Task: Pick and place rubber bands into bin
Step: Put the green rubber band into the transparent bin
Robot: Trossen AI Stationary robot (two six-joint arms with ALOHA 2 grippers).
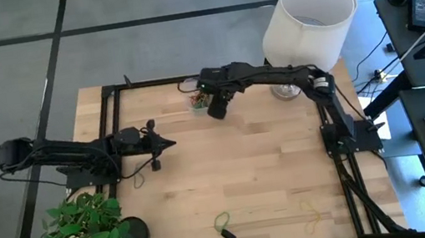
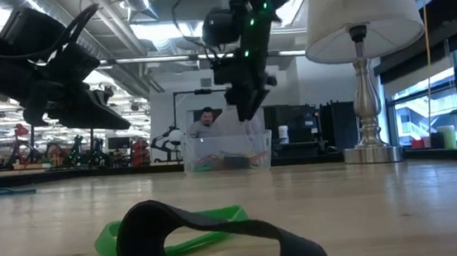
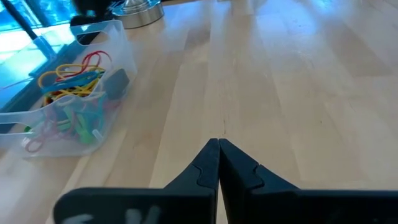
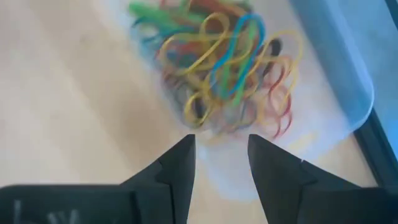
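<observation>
The right gripper [image 4: 221, 165] hangs directly above the bin [image 4: 348, 106], its two dark wedge-shaped fingers spread apart with a clear gap between them and nothing held. Just beneath and ahead of its fingertips lies a tangled heap of rubber bands [image 4: 233, 68]: thin, floppy loops in yellow, red, green and blue, piled inside the clear, low-walled plastic container with rounded corners. In the low view the same gripper [image 2: 247, 101] hangs above the translucent bin [image 2: 226, 153], not touching its rim. The left gripper [image 3: 217, 152] waits well apart from the bin, over bare wood, its matte black fingers pressed together to a point and holding nothing; the bin stands ahead of it and off to one side. Well away from both grippers, near the table's [image 1: 271, 169] front edge, lie a green band [image 1: 222, 220] beside a small black loop [image 1: 228, 235], and a yellow band [image 1: 310, 214]. The table surface is smooth, pale planked wood. A white cylindrical lampshade [image 1: 307, 16] stands just beyond the right arm.
</observation>
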